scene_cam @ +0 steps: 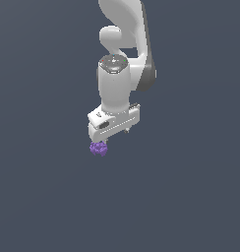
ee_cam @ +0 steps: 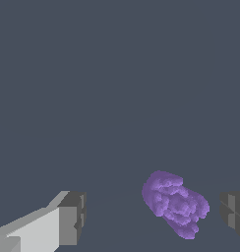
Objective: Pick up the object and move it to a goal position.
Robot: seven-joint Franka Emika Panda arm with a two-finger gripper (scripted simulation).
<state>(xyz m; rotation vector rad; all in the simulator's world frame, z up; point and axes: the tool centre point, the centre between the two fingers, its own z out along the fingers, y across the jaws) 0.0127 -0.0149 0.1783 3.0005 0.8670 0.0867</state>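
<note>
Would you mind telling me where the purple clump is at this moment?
In the exterior view the purple clump sits just below the white gripper, towards that view's left. The wrist view shows it between the open fingers, nearer one and touching neither.

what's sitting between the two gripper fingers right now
The purple clump lies between the fingers, nearer one of them and touching neither; the wrist view shows this with the gripper open.

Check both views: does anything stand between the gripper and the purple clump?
Nothing visible does. In the wrist view the purple clump lies in the gap between the open gripper fingers, nearer one finger, apparently untouched. No other object appears in either view.
</note>
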